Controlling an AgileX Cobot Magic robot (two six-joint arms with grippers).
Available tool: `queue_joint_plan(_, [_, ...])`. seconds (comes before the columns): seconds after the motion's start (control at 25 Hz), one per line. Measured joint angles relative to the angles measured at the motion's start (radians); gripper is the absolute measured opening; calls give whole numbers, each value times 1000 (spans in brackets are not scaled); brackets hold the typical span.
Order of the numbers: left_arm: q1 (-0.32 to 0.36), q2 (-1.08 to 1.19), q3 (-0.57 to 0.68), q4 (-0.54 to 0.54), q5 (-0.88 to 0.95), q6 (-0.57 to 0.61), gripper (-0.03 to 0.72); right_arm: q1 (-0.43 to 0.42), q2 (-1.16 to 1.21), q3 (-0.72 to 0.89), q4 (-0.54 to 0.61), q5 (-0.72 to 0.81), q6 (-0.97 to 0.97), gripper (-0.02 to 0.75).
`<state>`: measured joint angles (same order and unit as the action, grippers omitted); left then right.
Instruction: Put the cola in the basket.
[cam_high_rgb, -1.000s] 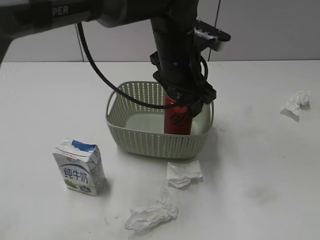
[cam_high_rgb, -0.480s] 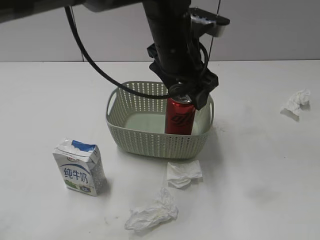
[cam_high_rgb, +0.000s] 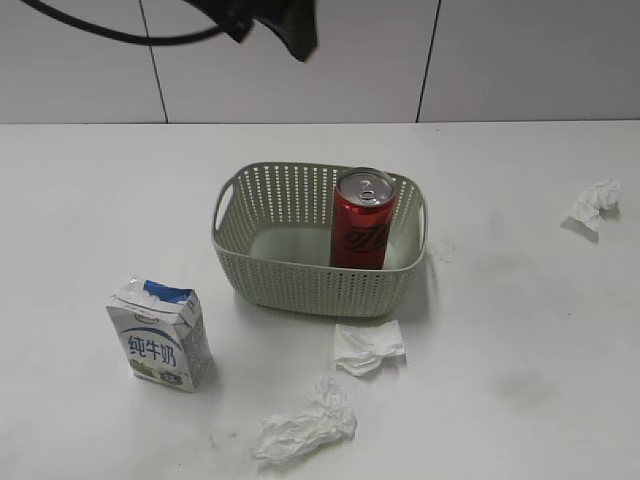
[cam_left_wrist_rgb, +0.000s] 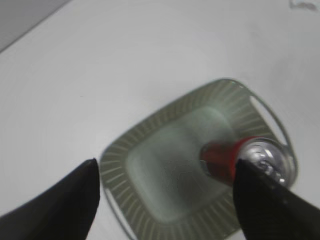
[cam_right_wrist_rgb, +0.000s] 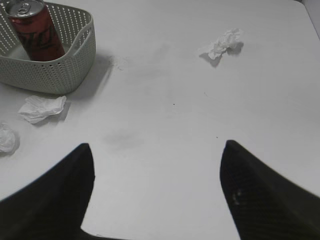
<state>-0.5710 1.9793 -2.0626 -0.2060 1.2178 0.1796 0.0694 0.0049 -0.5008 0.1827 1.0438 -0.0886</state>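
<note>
A: Status check. The cola (cam_high_rgb: 362, 220) stands upright inside the basket (cam_high_rgb: 300, 280), against the right-hand end, silver top above the rim. Nothing touches it.

B: And the left gripper (cam_left_wrist_rgb: 165, 200)?

A: High above the basket, looking down at a slant. Its two dark fingers (cam_left_wrist_rgb: 60, 205) are spread wide, with nothing between them. In the exterior view only a dark piece of the arm shows at the top edge.

B: Right gripper (cam_right_wrist_rgb: 155, 195)?

A: High over bare table (cam_right_wrist_rgb: 170, 100), well apart from the basket, fingers likewise spread and empty.

B: So the placement reads as done. What does the step in hand ask for?

A: My judgement: a clean retreat. The can is tall and slim, so a sideways knock could tip it. Best to lift clear straight upward and only then swing away, leaving the fingers spread so nothing snags the rim.

B: Anything else nearby?

A: The milk carton (cam_high_rgb: 158, 335) stands front-left of the basket; crumpled tissues (cam_high_rgb: 368, 347) lie just in front of it, another (cam_high_rgb: 592, 203) far right. None sit on the exit path.
</note>
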Motion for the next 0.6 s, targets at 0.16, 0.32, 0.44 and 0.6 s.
queue_joint_plan(0.16, [166, -30, 0, 2, 0, -31, 620, 0, 0, 0, 0, 0, 0, 589])
queue_joint_plan(0.32, [349, -31, 0, 21, 1, -43, 606, 0, 0, 0, 0, 0, 0, 589])
queue_joint_plan(0.44, [472, -31, 0, 30, 1, -54, 598, 0, 0, 0, 0, 0, 0, 589])
queue_joint_plan(0.6, [597, -32, 0, -3, 1, -58, 592, 0, 0, 0, 0, 0, 0, 589])
